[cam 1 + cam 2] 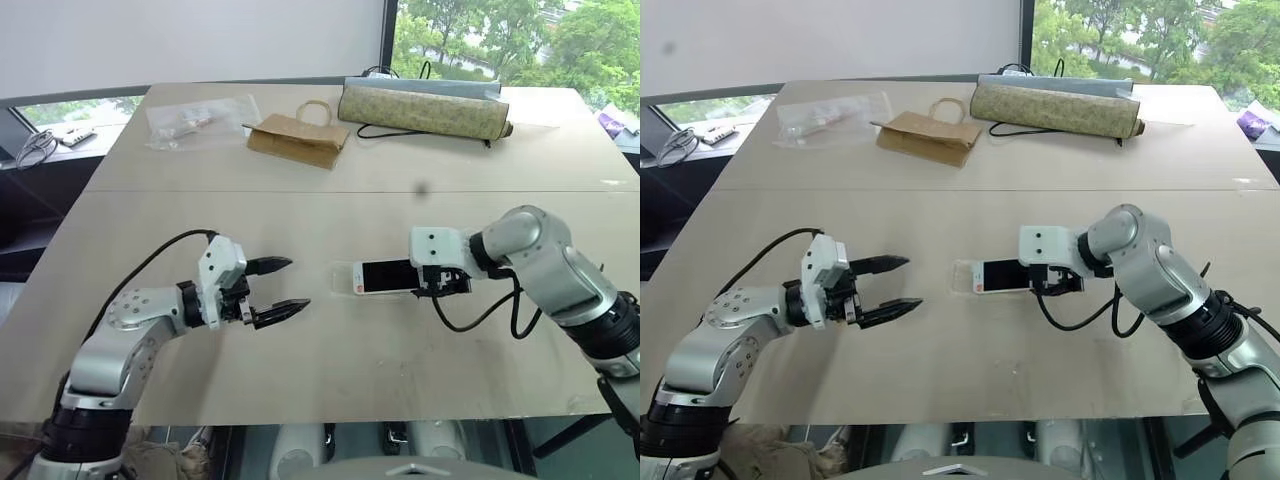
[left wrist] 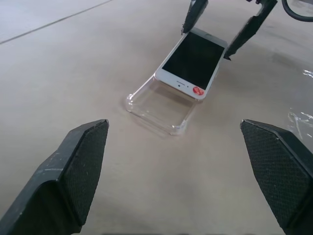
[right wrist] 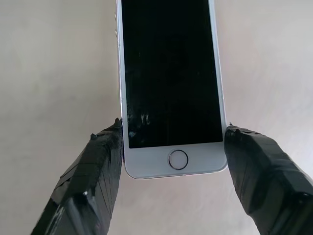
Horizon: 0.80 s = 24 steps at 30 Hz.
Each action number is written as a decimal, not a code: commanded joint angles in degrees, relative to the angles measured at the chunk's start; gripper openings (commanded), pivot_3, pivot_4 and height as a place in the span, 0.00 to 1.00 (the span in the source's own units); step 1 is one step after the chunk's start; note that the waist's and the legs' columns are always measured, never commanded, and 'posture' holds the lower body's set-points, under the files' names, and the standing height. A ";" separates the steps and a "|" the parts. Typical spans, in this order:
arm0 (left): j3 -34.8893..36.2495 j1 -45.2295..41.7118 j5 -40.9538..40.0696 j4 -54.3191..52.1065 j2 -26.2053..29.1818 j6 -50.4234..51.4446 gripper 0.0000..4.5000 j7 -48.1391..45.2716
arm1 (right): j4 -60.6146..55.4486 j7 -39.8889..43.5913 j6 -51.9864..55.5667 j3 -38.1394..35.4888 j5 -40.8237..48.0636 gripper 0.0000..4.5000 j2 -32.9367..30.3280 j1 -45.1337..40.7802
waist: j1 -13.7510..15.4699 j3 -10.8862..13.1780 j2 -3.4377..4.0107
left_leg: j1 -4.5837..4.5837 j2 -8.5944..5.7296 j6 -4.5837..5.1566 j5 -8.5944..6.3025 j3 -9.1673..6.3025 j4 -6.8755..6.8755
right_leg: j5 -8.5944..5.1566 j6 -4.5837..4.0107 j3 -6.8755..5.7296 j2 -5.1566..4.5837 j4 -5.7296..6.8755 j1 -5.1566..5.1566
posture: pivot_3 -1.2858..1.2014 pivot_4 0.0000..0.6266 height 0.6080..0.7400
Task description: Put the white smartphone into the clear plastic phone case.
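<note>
The white smartphone [image 1: 385, 276] lies screen up at the table's middle. Its free end, with a small red dot [image 2: 198, 90], rests over the clear plastic phone case [image 2: 159, 105]. The case lies flat on the table with its rim up and most of it under the phone. My right gripper [image 3: 171, 132] is shut on the phone's home-button end, one finger [image 3: 105, 152] on each long edge. My left gripper [image 1: 297, 284] stands open just left of the case, pointing at it, with nothing between its fingers.
At the far side of the table [image 1: 300, 400] lie a crinkled clear plastic bag [image 1: 200, 120], a brown paper bag [image 1: 298, 138] and a long rolled mat [image 1: 425, 110] with a black cable. A seam [image 1: 250, 190] crosses the tabletop.
</note>
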 commanded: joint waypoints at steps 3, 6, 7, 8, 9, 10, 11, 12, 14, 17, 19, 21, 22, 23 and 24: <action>0.09 -0.51 0.04 -0.83 0.02 -0.87 1.00 -0.09 | -3.00 -0.01 2.44 2.12 -1.70 0.63 -0.52 -2.51 | -0.02 0.00 0.00 | 0.01 0.00 0.01 0.00 -0.02 0.00 | -0.04 0.07 0.00 0.00 0.01 0.00 | 0.52 0.24 1.00; 0.04 -0.33 0.06 -1.02 -0.10 -0.80 1.00 0.10 | -3.29 0.10 4.72 3.33 -2.01 0.63 -0.06 -3.84 | -0.03 0.00 0.00 | 0.01 0.01 0.01 0.00 -0.02 0.00 | -0.03 0.06 0.00 0.01 0.01 0.00 | 0.52 0.24 1.00; 0.01 -0.33 0.05 -1.06 -0.14 -0.75 1.00 0.16 | -3.27 0.05 5.48 3.59 -1.86 0.63 0.26 -4.33 | -0.03 0.00 0.00 | 0.01 0.01 0.01 0.00 -0.02 0.00 | -0.03 0.06 0.00 0.01 0.01 0.00 | 0.52 0.24 1.00; -0.03 -0.32 0.04 -1.13 -0.19 -0.70 1.00 0.23 | -3.23 0.01 6.49 3.80 -1.66 0.63 0.57 -4.81 | -0.02 0.00 0.00 | 0.01 0.01 0.01 0.00 -0.02 0.00 | -0.03 0.05 0.00 0.00 0.01 0.00 | 0.52 0.24 1.00; -0.08 -0.32 0.03 -1.20 -0.24 -0.67 1.00 0.31 | -3.16 -0.03 7.09 3.94 -1.51 0.63 0.75 -5.20 | -0.02 0.00 0.00 | 0.01 0.01 0.01 0.00 -0.02 0.01 | -0.03 0.04 0.00 0.01 0.01 0.00 | 0.52 0.24 1.00; -0.12 -0.32 0.03 -1.26 -0.28 -0.65 1.00 0.35 | -3.08 -0.08 7.81 3.97 -1.24 0.63 1.01 -5.62 | -0.02 0.00 0.00 | 0.00 0.01 0.01 0.00 -0.01 0.01 | -0.02 0.03 0.00 0.00 0.01 0.00 | 0.52 0.24 1.00; -0.14 -0.30 0.01 -1.33 -0.31 -0.61 1.00 0.42 | -3.02 -0.14 8.39 3.95 -1.00 0.63 1.22 -5.98 | -0.01 0.00 0.00 | 0.00 0.01 0.01 0.00 -0.02 0.01 | -0.01 0.02 -0.01 0.01 0.01 0.00 | 0.52 0.24 1.00; -0.15 -0.29 0.01 -1.38 -0.34 -0.58 1.00 0.48 | -2.99 -0.19 8.78 3.94 -0.82 0.63 1.35 -6.26 | -0.01 0.00 0.00 | 0.00 0.01 0.01 0.00 -0.01 0.01 | 0.00 0.01 -0.01 0.00 0.01 0.00 | 0.52 0.24 1.00; -0.15 -0.25 -0.03 -1.49 -0.42 -0.53 1.00 0.63 | -3.15 -0.24 10.13 3.79 -0.10 0.63 1.77 -6.90 | -0.01 0.00 0.00 | 0.00 0.01 0.01 0.00 -0.01 0.01 | 0.00 0.00 -0.01 0.00 0.01 0.00 | 0.52 0.24 1.00; -0.18 -0.16 -0.09 -1.72 -0.54 -0.41 1.00 0.88 | -3.70 -0.26 11.35 3.99 0.72 0.63 1.88 -7.65 | -0.01 0.00 0.00 | 0.00 0.01 0.01 0.00 -0.01 0.01 | 0.00 0.00 -0.02 0.00 0.01 0.00 | 0.52 0.24 1.00; -0.24 -0.15 -0.13 -1.82 -0.58 -0.38 1.00 1.05 | -4.19 -0.22 11.82 4.10 1.55 0.63 1.97 -7.92 | -0.02 0.00 0.00 | 0.00 0.01 0.01 0.00 -0.02 0.01 | 0.00 0.00 -0.02 0.00 0.01 0.00 | 0.52 0.24 1.00; -0.31 -0.21 -0.16 -1.89 -0.64 -0.34 1.00 1.27 | -4.83 0.21 11.67 4.30 2.41 0.63 1.91 -8.07 | -0.02 0.00 0.00 | 0.00 0.01 0.01 0.00 -0.01 0.01 | 0.00 0.00 -0.01 0.00 0.01 0.00 | 0.52 0.24 1.00; -0.34 -0.21 -0.18 -1.96 -0.66 -0.31 1.00 1.36 | -5.09 0.42 11.46 4.44 2.69 0.63 1.72 -8.09 | -0.02 0.00 0.00 | 0.00 0.01 0.01 0.00 -0.01 0.01 | 0.00 0.00 -0.02 0.00 0.01 0.00 | 0.52 0.24 1.00; -0.36 -0.20 -0.17 -2.03 -0.68 -0.31 1.00 1.44 | -5.42 0.65 11.29 4.63 3.01 0.63 1.47 -8.06 | -0.03 0.00 0.00 | 0.00 0.01 0.01 0.00 -0.01 0.01 | 0.00 0.00 -0.02 0.00 0.01 0.00 | 0.52 0.24 1.00; -0.37 -0.18 -0.17 -2.09 -0.70 -0.30 1.00 1.50 | -5.62 0.65 11.36 4.75 3.29 0.63 1.33 -8.05 | -0.03 0.00 0.00 | 0.00 0.01 0.01 0.00 -0.01 0.01 | 0.00 0.00 -0.01 0.00 0.01 0.00 | 0.52 0.24 1.00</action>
